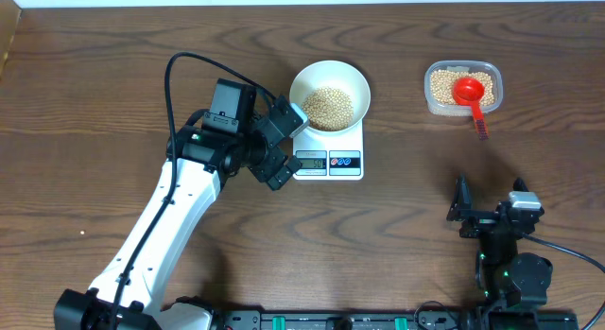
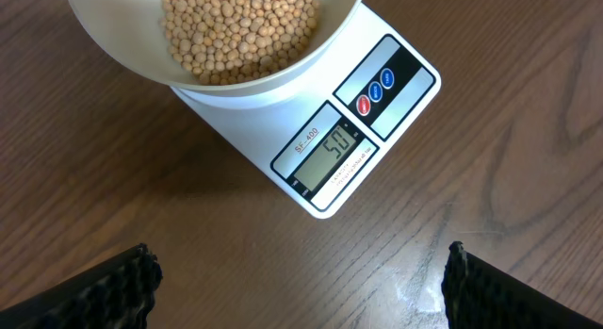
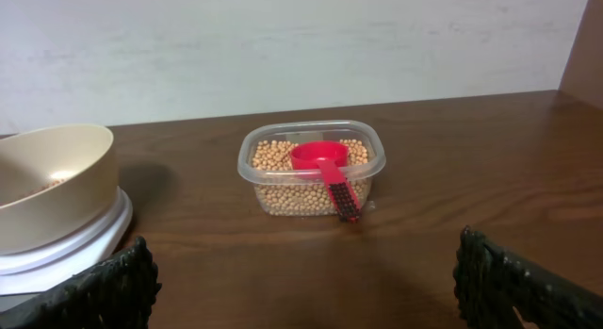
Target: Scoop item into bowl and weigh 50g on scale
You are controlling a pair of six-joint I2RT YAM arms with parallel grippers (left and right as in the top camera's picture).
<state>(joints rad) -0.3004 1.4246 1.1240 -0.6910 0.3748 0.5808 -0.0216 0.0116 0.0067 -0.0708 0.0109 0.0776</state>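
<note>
1. Found bowl (image 1: 326,75) seated squarely on scale (image 1: 328,163), upper centre of the overhead frame, placed there to register its load.
2. Noted beans (image 1: 327,108) heaped in the bottom of bowl, well below the rim.
3. Read display (image 2: 330,150) as 50 in the left wrist view; judged target met and scooping finished.
4. Found left gripper (image 1: 288,148) poised just left of scale, fingers spread wide and holding nothing; judged posed so to aim its camera down at display.
5. Found scoop (image 1: 470,92) lying in tub (image 1: 495,75), upper right, cup resting on the stock of beans, handle poking over the lower rim; judged laid aside as no longer needed.
6. Found right gripper (image 1: 490,193) at lower right, well apart from tub, fingers wide apart and empty; judged idle, kept clear of scale to avoid disturbing the reading.
7. Spotted just one stray bean-like speck on table (image 1: 95,84), at far left, so far as the views allow.
</note>
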